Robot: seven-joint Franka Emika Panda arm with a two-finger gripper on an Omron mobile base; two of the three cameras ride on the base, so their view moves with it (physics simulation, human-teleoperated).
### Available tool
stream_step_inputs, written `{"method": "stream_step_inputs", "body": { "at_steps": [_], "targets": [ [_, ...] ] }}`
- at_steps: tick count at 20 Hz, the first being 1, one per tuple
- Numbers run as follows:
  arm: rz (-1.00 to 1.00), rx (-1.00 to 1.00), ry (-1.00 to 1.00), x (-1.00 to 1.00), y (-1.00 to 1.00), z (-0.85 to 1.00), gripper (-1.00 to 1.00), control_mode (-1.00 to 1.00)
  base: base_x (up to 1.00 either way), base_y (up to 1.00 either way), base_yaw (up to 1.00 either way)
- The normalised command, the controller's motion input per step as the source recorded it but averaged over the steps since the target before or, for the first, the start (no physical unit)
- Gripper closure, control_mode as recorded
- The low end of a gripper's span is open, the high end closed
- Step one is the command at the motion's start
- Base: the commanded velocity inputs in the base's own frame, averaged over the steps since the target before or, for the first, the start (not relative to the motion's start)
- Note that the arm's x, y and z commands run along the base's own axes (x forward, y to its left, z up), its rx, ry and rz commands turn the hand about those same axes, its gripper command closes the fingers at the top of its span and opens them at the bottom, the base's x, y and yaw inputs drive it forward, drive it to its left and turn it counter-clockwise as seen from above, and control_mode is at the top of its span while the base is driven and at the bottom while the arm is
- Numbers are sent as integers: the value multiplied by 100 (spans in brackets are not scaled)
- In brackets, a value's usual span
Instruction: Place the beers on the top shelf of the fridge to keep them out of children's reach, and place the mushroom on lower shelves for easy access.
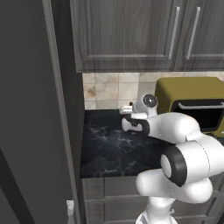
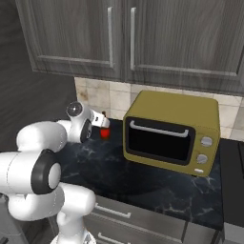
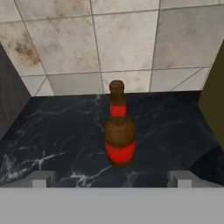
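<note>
Left base view: my arm reaches over the black counter (image 1: pixel 109 144) toward the tiled wall, beside the fridge (image 1: pixel 30 122).

Right base view: the gripper (image 2: pixel 102 120) sits just before the brown beer (image 2: pixel 105 133), near the yellow oven (image 2: pixel 171 133).

Hand view: the brown bottle stands upright, centred between the fingertips (image 3: pixel 41 179), which are spread wide, holding nothing. I judge this the approach-to-grasp step; next I advance until the jaws flank the bottle, then close.

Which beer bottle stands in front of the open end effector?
The brown beer bottle with red label, upright on the black counter; no green bottle is near it.
</note>
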Motion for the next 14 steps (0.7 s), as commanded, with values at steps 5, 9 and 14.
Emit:
{"method": "stream_step_inputs", "body": {
  "at_steps": [5, 9, 14],
  "targets": [
    [0, 0, 0, 30, 0, -23, -100, -100, 0, 0, 0],
    [0, 0, 0, 26, 0, -15, -100, -100, 0, 0, 0],
    [0, 0, 0, 26, 0, -10, -100, -100, 0, 0, 0]
  ]
}}
